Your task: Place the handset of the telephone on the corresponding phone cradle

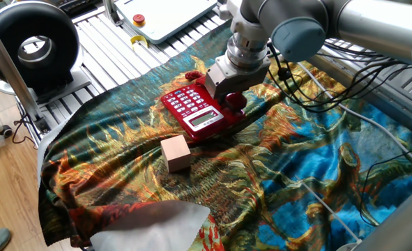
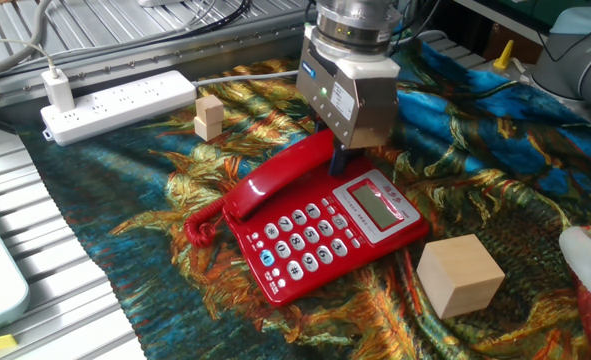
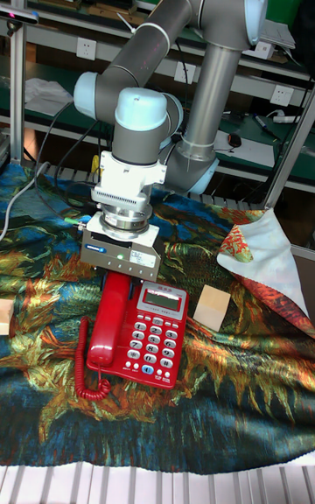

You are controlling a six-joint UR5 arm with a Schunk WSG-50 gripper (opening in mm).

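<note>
Two fingers hang under the gripper [image 2: 341,160], and we can make out one dark fingertip [image 2: 340,158] on each side of the far end of the handset [image 2: 275,182]; the pair is spread, but whether it has any hold on the plastic, we cannot tell. The handset lies along the phone cradle [image 3: 103,320], the buttonless strip on the edge of the telephone [image 2: 327,233] away from the display, and from the tall fixed view it looks seated over its whole length, with its coiled cord [image 2: 204,224] looped on the cloth just beside the near end.

We judge the placing to be at or near its finish, so the step in hand is letting go and lifting away. To do that well we would open the fingers fully before any upward motion, then rise straight, without sideways drift, so neither pad catches the rounded end and tips the handset out of its recess. We would also watch that the cord does not tug the near end.

Further out, the larger wooden cube [image 2: 460,274] sits near the display corner and the small wooden block [image 2: 209,116] stands well apart by the power strip [image 2: 115,100]; both are clear of a vertical retreat over the patterned cloth [image 2: 495,190].
</note>
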